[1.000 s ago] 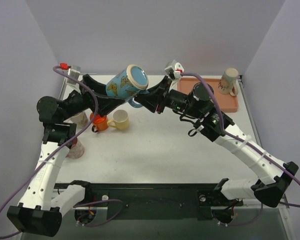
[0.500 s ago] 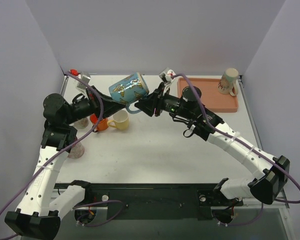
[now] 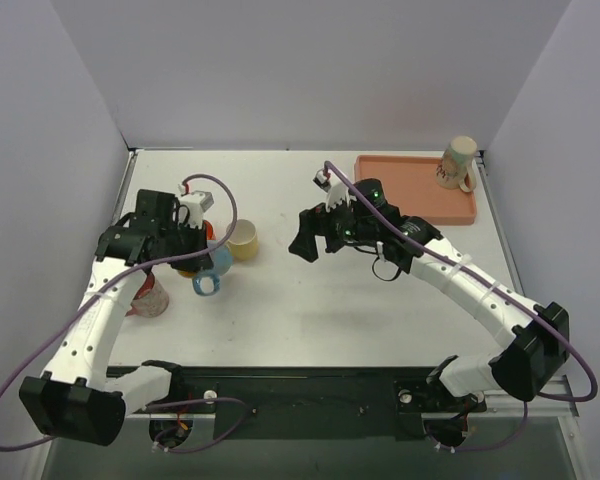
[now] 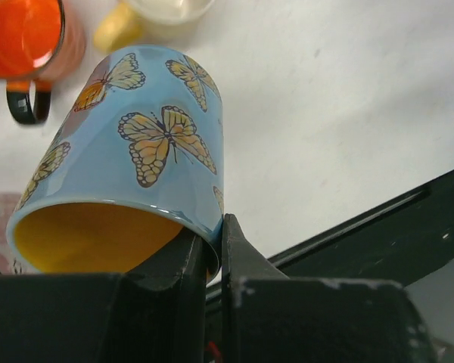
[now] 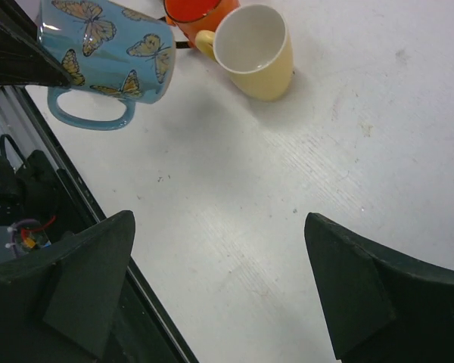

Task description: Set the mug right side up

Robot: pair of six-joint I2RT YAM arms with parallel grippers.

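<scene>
My left gripper point(image 4: 216, 227) is clamped on the rim of the blue butterfly mug point(image 4: 136, 136), with 1 finger inside the yellow mouth and 1 against the outer wall. That pinch on the lip lets me swing the whole body of the mug from the wrist. The mug hangs straight ahead of the fingers, mouth toward the wrist and base pointing away toward the table point(image 5: 325, 151). It is tilted rather than upright, and its handle sticks out to the side. From these views I can tell that the base does not touch the surface, and the right wrist view shows the mug clear in the air.

Beyond the mug's far end, close by, stand 2 other mugs: an orange mug point(image 4: 23, 34) and a yellow mug point(image 5: 253, 49), both mouth up. I judge them the main hazard, since the base or the handle could clip them as I level out.

My right gripper point(image 5: 219, 227) holds nothing. Its jaws are spread wide and it hovers well apart from the mug, looking down on it from across the table.

I read the flip as mostly done. What remains is to bring the base flat, lower it, and let go.
</scene>
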